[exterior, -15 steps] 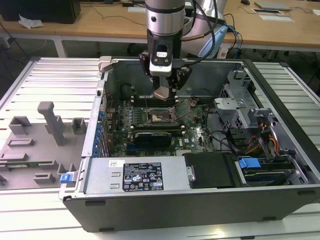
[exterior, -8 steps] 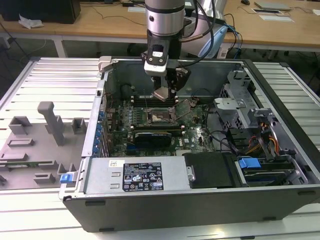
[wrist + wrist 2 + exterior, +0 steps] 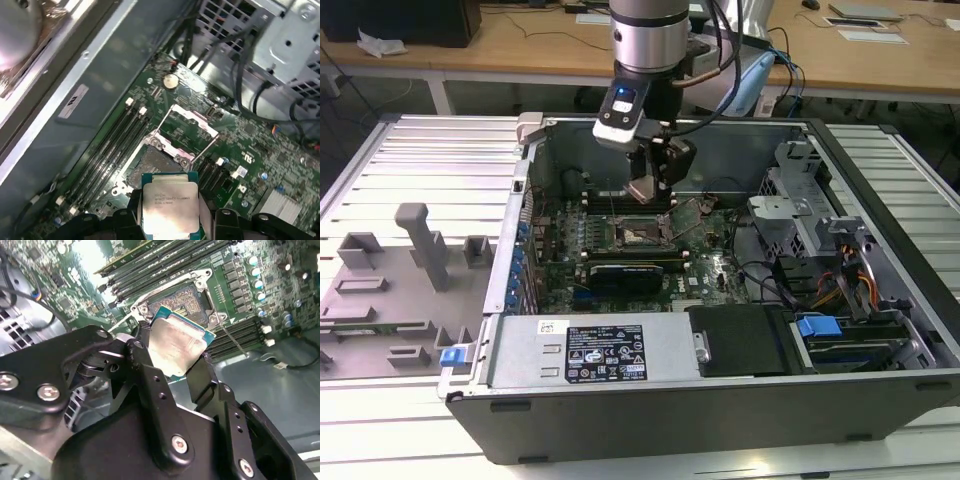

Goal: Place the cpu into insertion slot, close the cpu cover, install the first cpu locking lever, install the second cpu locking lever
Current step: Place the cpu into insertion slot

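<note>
The wrist (image 3: 650,45) is recorded as a silver cylinder with a dark band. A white housing (image 3: 617,122) with a blue light is mounted above the jaws. Black cables (image 3: 732,55) are routed alongside. The gripper (image 3: 172,352) is built of matte black links (image 3: 152,385), fastened behind the jaws by silver screws (image 3: 179,444).

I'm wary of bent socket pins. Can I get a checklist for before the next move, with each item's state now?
1. cpu clamped in the claw: ok, held by two opposite edges.
2. cpu cover lifted off the socket: ok.
3. Socket bare: ok, nothing lies in it.
4. locking lever released: ok for this one, it stands off the board.
5. cpu level with the socket: not ok, it looks tilted in the second wrist view.
6. Pins unbent: cannot tell.
</note>
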Robot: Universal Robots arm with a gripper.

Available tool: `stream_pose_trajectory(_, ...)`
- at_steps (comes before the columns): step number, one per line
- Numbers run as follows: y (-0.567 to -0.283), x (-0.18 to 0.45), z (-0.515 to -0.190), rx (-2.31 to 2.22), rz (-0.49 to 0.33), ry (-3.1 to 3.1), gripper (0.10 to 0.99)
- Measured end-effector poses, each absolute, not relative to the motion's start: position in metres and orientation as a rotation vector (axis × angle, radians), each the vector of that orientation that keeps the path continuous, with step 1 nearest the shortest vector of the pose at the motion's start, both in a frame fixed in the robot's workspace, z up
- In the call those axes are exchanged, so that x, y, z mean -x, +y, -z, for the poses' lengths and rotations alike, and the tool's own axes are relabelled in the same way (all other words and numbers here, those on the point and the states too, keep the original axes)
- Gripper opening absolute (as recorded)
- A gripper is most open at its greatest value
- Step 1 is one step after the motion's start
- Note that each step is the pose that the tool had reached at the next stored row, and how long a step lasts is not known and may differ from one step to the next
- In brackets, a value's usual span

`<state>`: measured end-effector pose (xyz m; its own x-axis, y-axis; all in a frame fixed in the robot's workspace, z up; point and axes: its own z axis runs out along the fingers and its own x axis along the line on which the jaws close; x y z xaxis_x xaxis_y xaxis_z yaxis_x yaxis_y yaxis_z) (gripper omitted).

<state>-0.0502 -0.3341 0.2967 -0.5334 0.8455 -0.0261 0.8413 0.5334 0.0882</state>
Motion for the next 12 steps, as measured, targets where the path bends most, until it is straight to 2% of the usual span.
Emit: stream_pose_trajectory(12,-0.3341,0.0502,-0.2946,-1.875,-0.083,2.425,0.541)
